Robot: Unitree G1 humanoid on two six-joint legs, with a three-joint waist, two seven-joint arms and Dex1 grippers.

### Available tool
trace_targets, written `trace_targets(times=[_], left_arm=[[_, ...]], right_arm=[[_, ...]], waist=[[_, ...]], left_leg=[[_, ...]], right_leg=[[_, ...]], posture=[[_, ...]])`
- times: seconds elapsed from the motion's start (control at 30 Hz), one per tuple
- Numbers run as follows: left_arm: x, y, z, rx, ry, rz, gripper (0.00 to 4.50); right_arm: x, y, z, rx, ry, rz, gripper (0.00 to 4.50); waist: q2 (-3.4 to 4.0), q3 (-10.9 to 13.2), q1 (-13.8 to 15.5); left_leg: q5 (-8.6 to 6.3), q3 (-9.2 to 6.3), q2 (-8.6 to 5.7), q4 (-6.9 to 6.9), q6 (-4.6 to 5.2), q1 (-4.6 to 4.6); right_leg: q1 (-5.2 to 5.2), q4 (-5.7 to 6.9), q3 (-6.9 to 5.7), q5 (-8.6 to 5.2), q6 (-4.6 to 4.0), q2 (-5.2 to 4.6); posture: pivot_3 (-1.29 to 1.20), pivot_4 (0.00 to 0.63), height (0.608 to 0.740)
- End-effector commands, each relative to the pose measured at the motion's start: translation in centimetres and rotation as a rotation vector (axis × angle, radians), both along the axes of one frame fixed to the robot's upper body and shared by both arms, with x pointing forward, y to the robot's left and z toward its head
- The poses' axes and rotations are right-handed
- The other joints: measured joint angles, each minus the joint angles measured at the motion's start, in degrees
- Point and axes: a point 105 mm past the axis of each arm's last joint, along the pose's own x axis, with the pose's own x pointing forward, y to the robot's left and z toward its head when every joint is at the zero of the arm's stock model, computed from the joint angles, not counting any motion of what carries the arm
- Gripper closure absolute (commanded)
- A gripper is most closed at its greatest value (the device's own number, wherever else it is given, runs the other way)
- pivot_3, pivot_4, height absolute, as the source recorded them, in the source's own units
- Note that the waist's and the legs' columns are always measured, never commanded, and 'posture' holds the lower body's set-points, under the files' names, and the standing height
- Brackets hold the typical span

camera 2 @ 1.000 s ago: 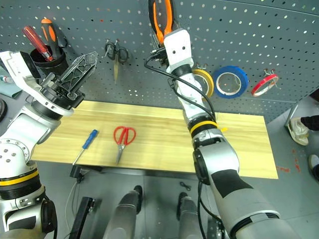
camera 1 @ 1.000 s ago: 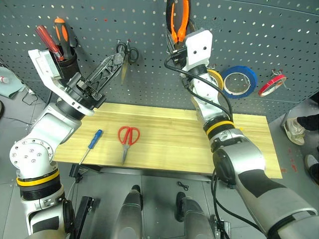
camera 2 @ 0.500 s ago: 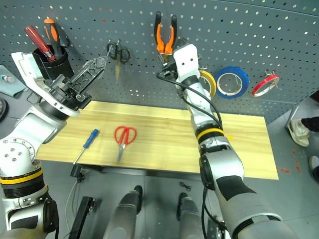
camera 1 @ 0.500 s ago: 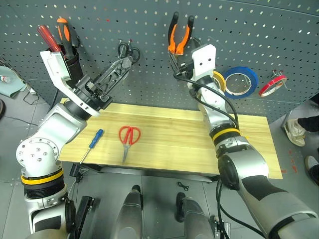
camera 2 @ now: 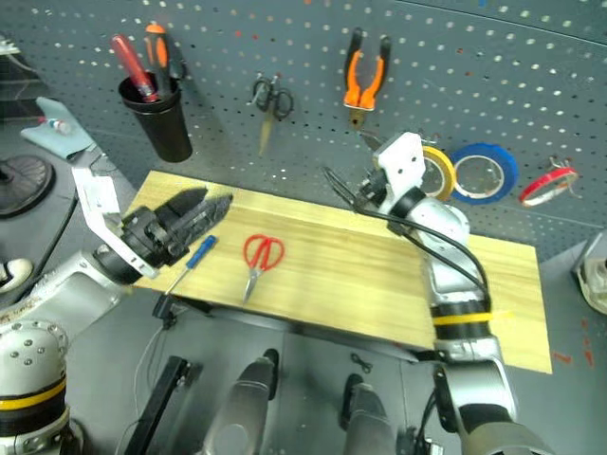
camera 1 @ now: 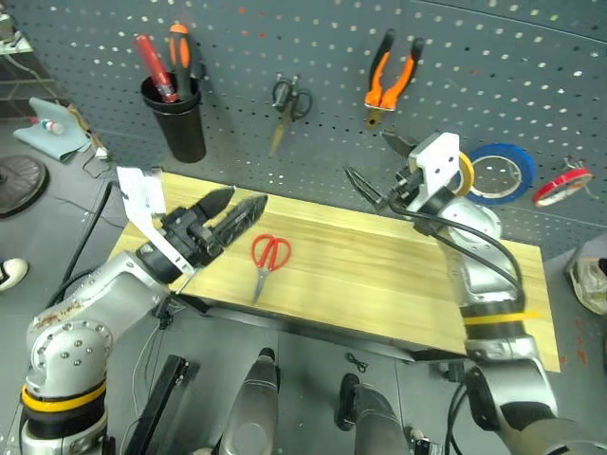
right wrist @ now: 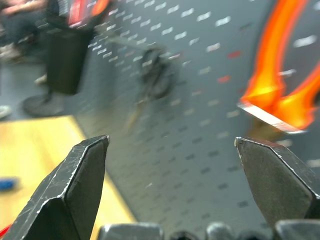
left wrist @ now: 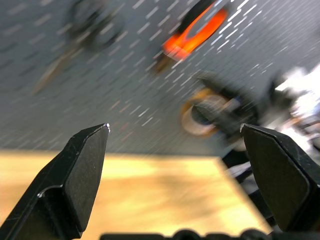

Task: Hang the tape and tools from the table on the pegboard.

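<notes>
1. Two tools are seen lying on the counter (camera 1: 398,284): the red-handled scissors (camera 1: 267,261), just ahead of the left end effector (camera 1: 228,213), and the blue-handled screwdriver (camera 2: 196,254), beneath that end effector's tips.
2. The orange-and-black pliers (camera 1: 391,78) and the yellow-tan tape roll (camera 2: 437,173) are seen hung on the pegboard (camera 1: 493,57), above and just behind the right end effector (camera 1: 375,175).
3. The scissors are judged stiff, light and flat; a hold across the red handle loops is favoured, since the thin blades lie flush on the wood and may slip.
4. The screwdriver is judged slim and liable to roll; its blue grip is the better place to pinch.
5. The left end effector is held well above the counter, nearly level, jaws spread wide and empty.
6. The right end effector is held near the pegboard, below the pliers, jaws wide and empty.
</notes>
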Motion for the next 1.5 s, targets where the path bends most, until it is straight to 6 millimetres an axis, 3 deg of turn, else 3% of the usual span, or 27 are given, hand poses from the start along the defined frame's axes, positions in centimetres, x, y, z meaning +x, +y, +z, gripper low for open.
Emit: trace_targets(times=[0.03, 0.07, 0.13, 0.17, 0.27, 0.43, 0.57, 0.73, 0.9, 1.03, 1.3, 1.4, 1.5], left_arm=[[-0.2, -0.1, 0.3, 0.099, -0.031, -0.010, 0.00], [-0.1, 0.0, -0.3, 0.122, -0.016, 0.002, 0.00], [-0.8, 0.0, -1.6, 0.161, 0.014, 0.010, 0.00], [-1.2, 0.0, -2.1, 0.166, 0.030, 0.014, 0.00], [-0.8, 0.4, -4.4, 0.206, 0.092, 0.079, 0.00], [-0.7, 0.6, -8.3, 0.304, 0.182, 0.178, 0.00], [0.9, 0.9, -11.0, 0.357, 0.237, 0.316, 0.00], [3.4, 1.5, -13.7, 0.414, 0.297, 0.432, 0.00], [5.6, 0.9, -15.5, 0.432, 0.321, 0.465, 0.00], [6.9, -0.9, -16.9, 0.474, 0.335, 0.440, 0.00], [7.3, -1.0, -19.4, 0.525, 0.438, 0.492, 0.00], [7.2, -0.1, -19.7, 0.554, 0.457, 0.538, 0.00], [7.3, 0.0, -18.3, 0.541, 0.402, 0.559, 0.00]], right_arm=[[-0.8, -0.1, 0.9, -0.030, 0.012, 0.041, 0.05], [-1.0, -0.1, 0.5, -0.048, 0.029, 0.048, 0.05], [-2.0, -0.1, -0.4, -0.075, 0.077, 0.091, 0.05], [-2.5, 0.0, -0.8, -0.090, 0.098, 0.114, 0.05], [-3.5, 0.6, -2.3, -0.133, 0.198, 0.199, 0.05], [-6.0, 1.4, -3.9, -0.180, 0.290, 0.344, 0.05], [-7.5, 1.9, -5.3, -0.238, 0.347, 0.452, 0.05], [-7.2, 1.4, -5.8, -0.293, 0.359, 0.467, 0.05], [-6.4, 0.7, -5.5, -0.337, 0.350, 0.425, 0.05], [-6.0, 0.2, -4.6, -0.332, 0.348, 0.394, 0.05], [-6.2, 0.0, -3.6, -0.324, 0.344, 0.371, 0.05], [-6.2, -0.1, -3.4, -0.318, 0.348, 0.363, 0.05], [-6.2, -0.3, -3.4, -0.313, 0.352, 0.349, 0.05]], waist=[[0.05, 0.38, 0.91], [0.21, 0.72, 1.10], [0.33, 0.79, 1.69], [0.33, 0.66, 1.89], [0.34, 0.71, 1.82], [0.35, 0.72, 0.85], [0.46, 0.84, -0.26], [0.45, 0.87, -2.58], [0.45, 1.14, -4.92], [0.53, 1.87, -6.87], [0.60, 3.01, -10.54], [0.60, 3.16, -11.67], [0.61, 3.31, -12.69]], left_leg=[[-0.02, 0.03, 0.01, -0.01, -0.04, -0.05], [-0.05, 0.13, 0.05, -0.01, -0.08, -0.06], [-0.05, 0.19, 0.06, -0.01, -0.07, -0.10], [-0.04, 0.20, 0.06, -0.01, -0.07, -0.10], [-0.21, 0.20, 0.06, 0.19, 0.04, -0.17], [-0.23, 0.15, 0.07, 0.27, 0.11, -0.18], [-0.27, 0.11, 0.05, 0.44, 0.05, -0.20], [-0.27, 0.04, 0.04, 0.54, 0.06, -0.10], [-0.03, -0.04, 0.02, 0.55, 0.44, -0.07], [0.01, -0.09, 0.01, 0.55, 0.49, -0.06], [0.02, -0.25, -0.03, 0.56, 0.56, 0.00], [0.02, -0.26, -0.04, 0.57, 0.57, 0.02], [0.02, -0.29, -0.05, 0.57, 0.57, 0.07]], right_leg=[[-0.09, 0.02, 0.00, -0.01, -0.02, 0.00], [-0.21, 0.08, 0.05, -0.27, -0.42, 0.00], [-0.25, 0.10, 0.12, -0.35, -0.56, -0.01], [-0.22, 0.03, 0.12, -0.35, -0.55, -0.03], [-0.19, 0.16, 0.11, -0.44, -0.42, -0.03], [-0.16, 0.23, 0.11, -0.73, -0.33, 0.00], [-0.10, 0.27, 0.16, -0.73, -0.35, 0.00], [0.08, 0.25, 0.14, -0.73, -0.35, 0.00], [0.17, 0.27, 0.14, -0.73, -0.34, 0.00], [0.21, 0.26, 0.14, -0.72, -0.34, 0.00], [0.33, 0.32, 0.14, -0.73, -0.31, 0.00], [0.34, 0.35, 0.15, -0.73, -0.30, 0.00], [0.38, 0.38, 0.14, -0.74, -0.29, 0.00]], posture=[[0.39, 0.368, 0.740], [0.33, 0.393, 0.740], [0.36, 0.313, 0.740], [0.35, 0.304, 0.740], [0.28, 0.356, 0.740], [0.24, 0.367, 0.740], [0.20, 0.367, 0.740], [0.16, 0.388, 0.740], [0.11, 0.415, 0.740], [0.06, 0.438, 0.740], [0.02, 0.469, 0.740], [0.01, 0.476, 0.740], [0.01, 0.481, 0.740]])
